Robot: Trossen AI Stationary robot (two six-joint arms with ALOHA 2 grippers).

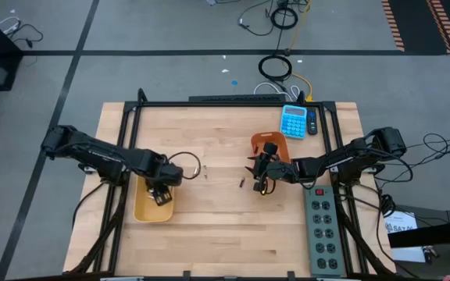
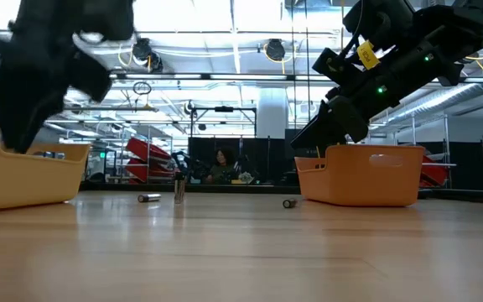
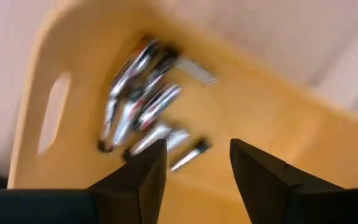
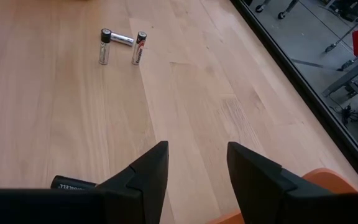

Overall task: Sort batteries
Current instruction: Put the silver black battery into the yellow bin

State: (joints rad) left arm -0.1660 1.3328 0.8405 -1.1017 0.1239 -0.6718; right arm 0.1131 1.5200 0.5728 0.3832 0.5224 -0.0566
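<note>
Your left gripper (image 1: 161, 197) hangs over the yellow plastic bin (image 1: 141, 208) at the table's left, fingers parted and empty. The left wrist view shows a heap of silvery-grey cylindrical batteries (image 3: 143, 106) already in that bin, so that side looks well along.

Left to do, by my reading: 3 silvery batteries with dark ends (image 4: 120, 45) loose on the pale wooden table (image 1: 217, 234) between the bins, 2 of them upright in the right wrist view; then 1 small dark battery (image 1: 241, 184) near your right gripper.

Your right gripper (image 1: 262, 186) sits beside the orange plastic bin (image 2: 367, 176), fingers spread, nothing between them. The dark battery lies close by its tip. What the orange bin holds, I cannot tell.

Around: blue calculator (image 1: 293, 121) behind the orange bin, grey power strip (image 1: 323, 226) along the right edge. Neither blocks the loose batteries; the upright ones could tip and roll if nudged.
</note>
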